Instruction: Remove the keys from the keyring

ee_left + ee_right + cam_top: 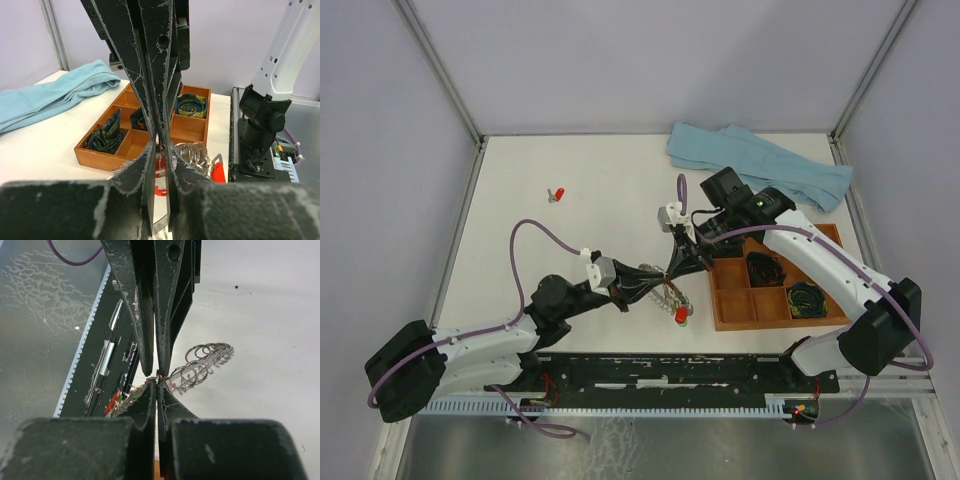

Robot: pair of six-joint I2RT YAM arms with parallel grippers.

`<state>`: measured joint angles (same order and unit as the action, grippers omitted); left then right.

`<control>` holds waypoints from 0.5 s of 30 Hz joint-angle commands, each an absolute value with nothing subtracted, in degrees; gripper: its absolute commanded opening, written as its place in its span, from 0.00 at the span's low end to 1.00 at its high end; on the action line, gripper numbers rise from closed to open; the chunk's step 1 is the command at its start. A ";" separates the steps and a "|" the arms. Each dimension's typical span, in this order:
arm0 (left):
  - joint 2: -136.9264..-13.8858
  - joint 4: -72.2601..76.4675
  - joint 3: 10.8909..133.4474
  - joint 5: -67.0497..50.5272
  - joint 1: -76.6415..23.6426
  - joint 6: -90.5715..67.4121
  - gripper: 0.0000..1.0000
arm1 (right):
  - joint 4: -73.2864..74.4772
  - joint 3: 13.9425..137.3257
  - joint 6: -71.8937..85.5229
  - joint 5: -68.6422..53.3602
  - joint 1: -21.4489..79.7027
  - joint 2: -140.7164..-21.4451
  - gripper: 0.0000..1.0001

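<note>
The right gripper (157, 382) was clenched on the silvery-grey loop-fringed metal keyring (200, 365); the left gripper (161, 150) gripped it too

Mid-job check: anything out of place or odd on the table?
One red-headed key lies alone on the table, far left of the wooden tray and well away from the keyring. Nothing looks spilled or damaged.

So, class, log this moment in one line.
left pincer: gripping keyring | right pincer: shut on keyring | red key: on keyring | loose red key: on table
</note>
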<state>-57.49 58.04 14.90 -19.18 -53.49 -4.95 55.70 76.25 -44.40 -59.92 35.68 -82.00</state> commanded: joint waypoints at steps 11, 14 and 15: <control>-57.40 55.46 18.27 -19.60 -53.67 -4.24 0.17 | 52.74 76.57 -42.76 -62.50 35.72 -79.46 0.01; -57.48 54.65 18.47 -19.53 -53.62 -4.20 0.17 | 52.60 76.49 -42.65 -62.42 35.69 -79.41 0.01; -57.55 54.41 18.66 -19.59 -53.63 -4.22 0.17 | 52.50 76.46 -42.63 -62.44 35.68 -79.33 0.00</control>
<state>-57.49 54.74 16.19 -19.16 -53.47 -4.95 55.02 76.03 -43.68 -59.90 35.68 -81.60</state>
